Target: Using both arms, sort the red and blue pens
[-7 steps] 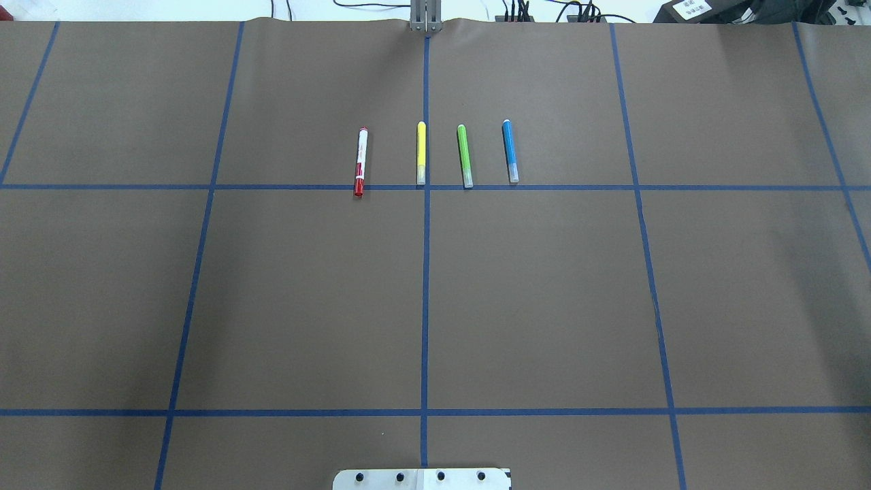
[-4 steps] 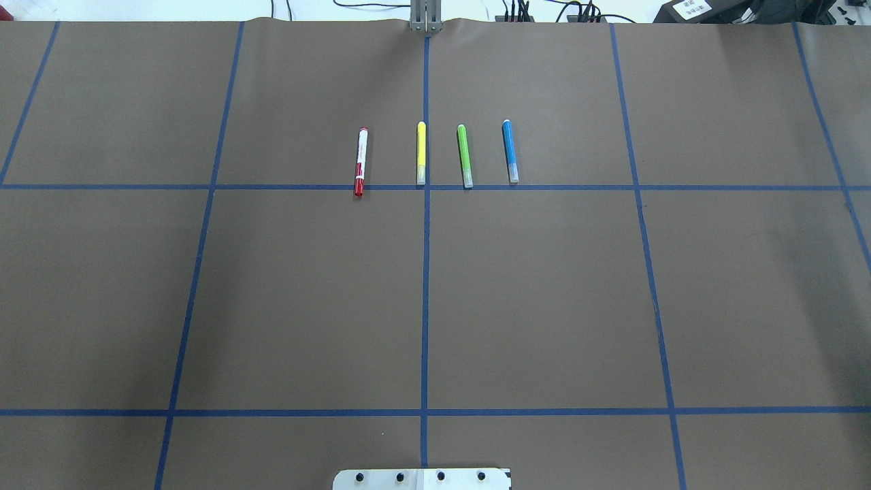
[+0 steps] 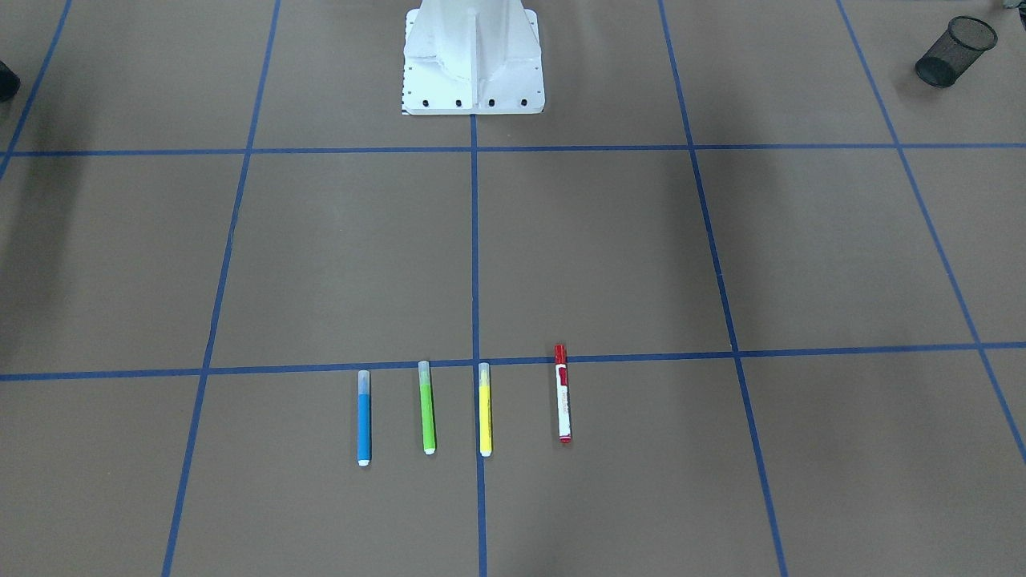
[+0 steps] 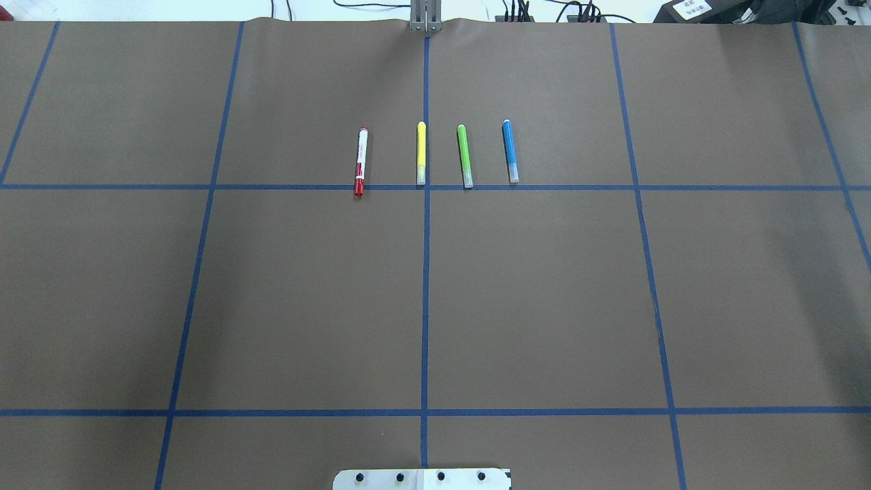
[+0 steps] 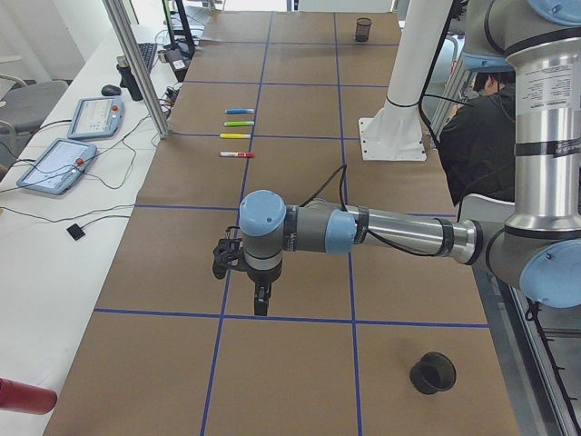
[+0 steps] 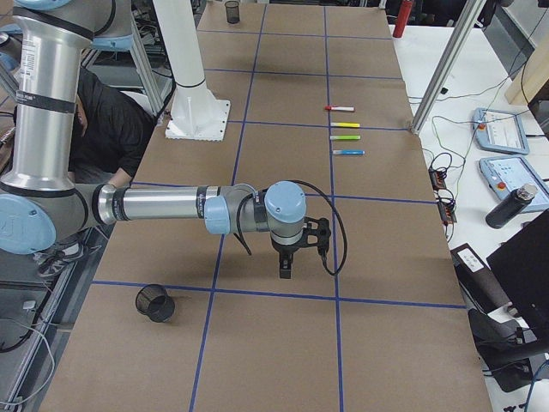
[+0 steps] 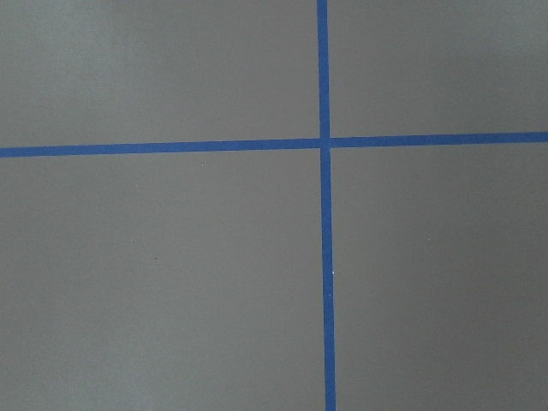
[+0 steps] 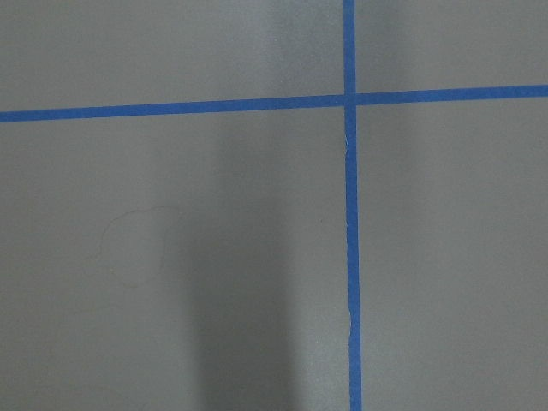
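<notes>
The red pen (image 4: 360, 162), white-barrelled with a red cap, lies at the left end of a row of markers on the brown table. At the row's right end is the blue pen (image 4: 510, 151). From the front, the red pen (image 3: 563, 405) is on the right and the blue pen (image 3: 364, 417) on the left. My left gripper (image 5: 261, 309) hangs fingers down over the paper, far from the pens, and I cannot tell if it is open. My right gripper (image 6: 284, 273) hangs likewise at the opposite end, state unclear. Both wrist views show only paper and blue tape.
A yellow marker (image 4: 421, 153) and a green marker (image 4: 465, 156) lie between the two pens. A black mesh cup (image 5: 432, 372) stands near my left arm and another mesh cup (image 6: 155, 302) near my right. A white post stands at the middle of the table's long edge. A person (image 5: 472, 136) sits behind it.
</notes>
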`<state>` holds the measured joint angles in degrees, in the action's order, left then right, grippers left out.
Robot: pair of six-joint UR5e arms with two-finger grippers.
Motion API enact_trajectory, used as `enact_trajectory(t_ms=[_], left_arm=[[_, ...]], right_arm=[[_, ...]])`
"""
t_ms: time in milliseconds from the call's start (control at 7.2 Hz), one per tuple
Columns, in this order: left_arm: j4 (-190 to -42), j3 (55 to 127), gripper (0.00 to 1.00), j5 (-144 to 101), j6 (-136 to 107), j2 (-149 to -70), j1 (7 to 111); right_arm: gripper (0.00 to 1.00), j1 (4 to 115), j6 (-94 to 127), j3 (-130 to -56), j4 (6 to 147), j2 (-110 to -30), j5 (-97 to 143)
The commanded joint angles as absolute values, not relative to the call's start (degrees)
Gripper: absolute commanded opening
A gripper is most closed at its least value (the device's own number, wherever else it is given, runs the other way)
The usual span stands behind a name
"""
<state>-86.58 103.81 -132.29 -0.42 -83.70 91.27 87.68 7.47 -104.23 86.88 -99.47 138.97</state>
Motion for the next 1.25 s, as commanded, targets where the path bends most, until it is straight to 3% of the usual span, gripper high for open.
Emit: enact_trajectory(t_ms=[0,417,833,1111], left_arm=[[-89.1,103.89,1.0,-132.54,-0.53,-83.76,90.88],[-89.56,99.6,1.0,-132.63,-0.79,-94.36,86.33],[-88.6,92.73,1.0,-132.02,-0.97,-104.13,82.62],[-84.14,88.97,1.0,-131.75,-9.01,-114.72,76.5]], right_arm=[[0.99,87.1,7.47,-103.71,87.45,-94.85,138.34],[0.99,86.57,7.65,-104.41,87.54,-89.77,138.17],[0.99,86.49,9.32,-103.45,86.75,-90.52,135.79],[0.99,86.4,9.32,-102.92,86.75,-90.61,135.79]])
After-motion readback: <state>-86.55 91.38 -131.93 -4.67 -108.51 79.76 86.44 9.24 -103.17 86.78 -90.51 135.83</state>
